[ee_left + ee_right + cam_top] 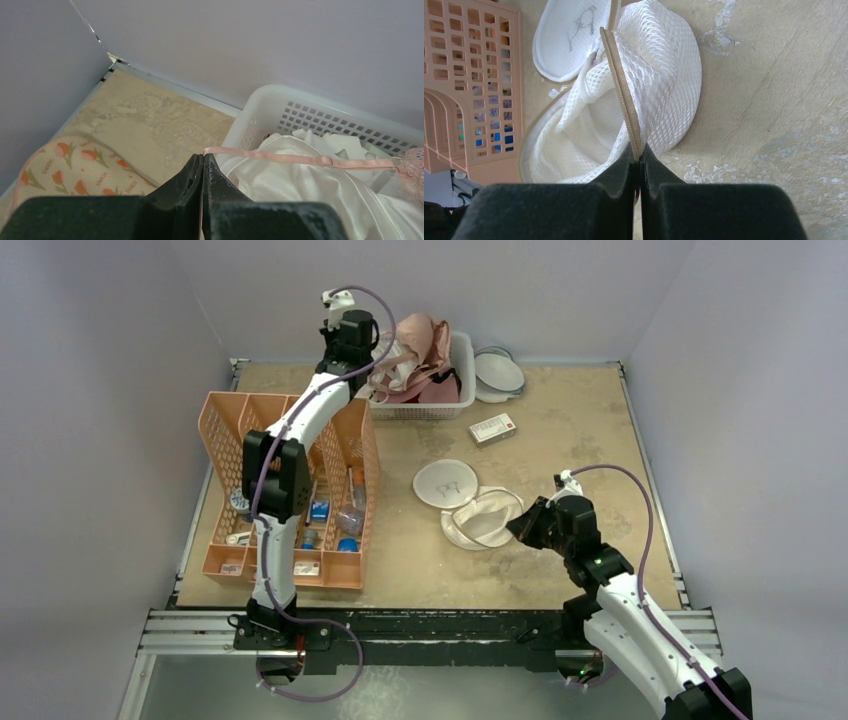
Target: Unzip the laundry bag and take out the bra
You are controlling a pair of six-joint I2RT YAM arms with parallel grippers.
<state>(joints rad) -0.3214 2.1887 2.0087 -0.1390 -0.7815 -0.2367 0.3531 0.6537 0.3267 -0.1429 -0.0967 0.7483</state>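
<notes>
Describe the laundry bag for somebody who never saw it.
Right of the orange organizer, near the middle, lies the laundry bag: a white mesh case, unzipped, its round lid flipped open. Unlike the blue-rimmed dishes at the far edge, its rim is pinched in the right hand.

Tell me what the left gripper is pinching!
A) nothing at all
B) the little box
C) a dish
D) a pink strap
D: the left gripper is shut on the bra by its thin pink strap, just over the basket.
</notes>
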